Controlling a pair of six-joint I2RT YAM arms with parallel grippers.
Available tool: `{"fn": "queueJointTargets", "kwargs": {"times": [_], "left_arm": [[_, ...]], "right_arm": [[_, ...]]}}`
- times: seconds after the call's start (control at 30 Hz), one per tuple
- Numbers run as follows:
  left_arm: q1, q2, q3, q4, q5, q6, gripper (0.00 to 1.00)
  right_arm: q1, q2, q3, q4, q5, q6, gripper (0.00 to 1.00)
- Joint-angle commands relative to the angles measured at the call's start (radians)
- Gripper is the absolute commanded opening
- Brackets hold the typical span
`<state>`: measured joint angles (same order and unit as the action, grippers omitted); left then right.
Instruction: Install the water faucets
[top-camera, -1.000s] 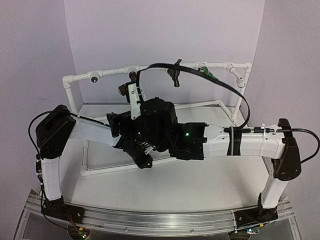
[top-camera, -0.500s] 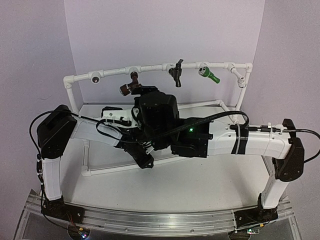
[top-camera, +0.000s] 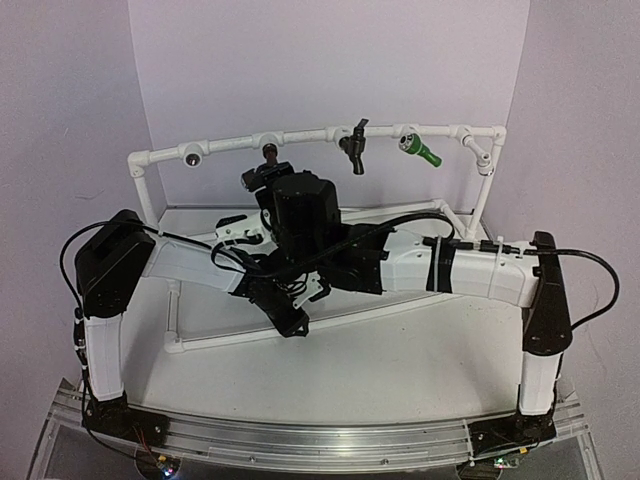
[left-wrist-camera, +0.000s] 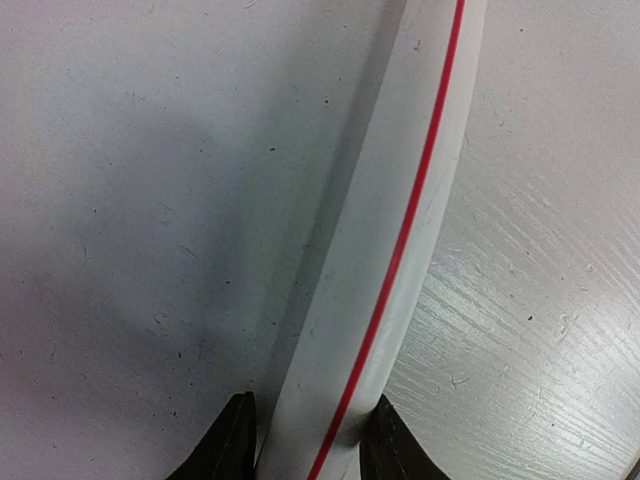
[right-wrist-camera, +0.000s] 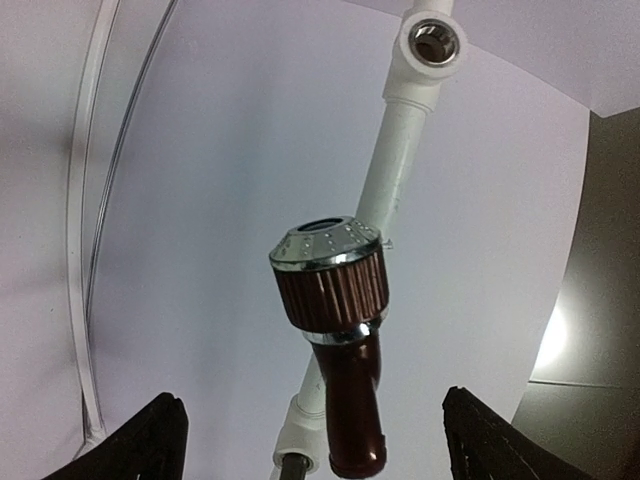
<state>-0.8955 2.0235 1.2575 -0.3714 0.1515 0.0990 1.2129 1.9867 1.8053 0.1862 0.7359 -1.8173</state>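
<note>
Your counter (top-camera: 400, 370) carries the white pipe frame (top-camera: 220, 146), and both arms reach in over it toward the middle. The left fingers (left-wrist-camera: 238, 440) are clenched on the frame's low front rail, one on each side of the red-striped tube and pressed against it. The right fingers (right-wrist-camera: 150, 445) are released and spread wide, up at the frame's top rail.

The reddish-brown faucet (right-wrist-camera: 335, 300) sits between the right fingers and touches neither. In the right wrist view it is centred in the gap, with open space on both sides. Its long axis runs almost straight up that view, leaning slightly. The silvery ribbed mouth is at the far end, pointing away from the wrist, and the rounded brown end is nearest the fingertips.

From overhead you see only its stem under a tee on the top rail and its mouth end to the left of the gripper; the wrist hides the rest. Along the same rail to the right hang the black faucet (top-camera: 350, 148) and then the green faucet (top-camera: 418, 150), which slants down to the right. To the left is an open tee socket (top-camera: 187, 155).
</note>
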Motion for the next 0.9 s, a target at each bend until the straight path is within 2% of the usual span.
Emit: {"fn": "queueJointTargets", "kwargs": {"times": [0.0, 0.5, 0.73, 0.87], "left_arm": [[-0.007, 0.171, -0.054, 0.02, 0.058, -0.147, 0.0], [-0.007, 0.161, -0.058, 0.02, 0.07, -0.146, 0.0], [-0.007, 0.161, -0.058, 0.02, 0.079, -0.146, 0.0], [-0.006, 0.161, -0.058, 0.02, 0.079, -0.145, 0.0]], "right_arm": [[-0.023, 0.036, 0.085, 0.045, -0.045, -0.038, 0.88], [-0.066, 0.158, 0.246, 0.044, -0.062, -0.052, 0.8], [-0.077, 0.181, 0.283, 0.05, -0.064, -0.058, 0.71], [-0.081, 0.193, 0.296, 0.062, -0.062, -0.074, 0.61]]}}
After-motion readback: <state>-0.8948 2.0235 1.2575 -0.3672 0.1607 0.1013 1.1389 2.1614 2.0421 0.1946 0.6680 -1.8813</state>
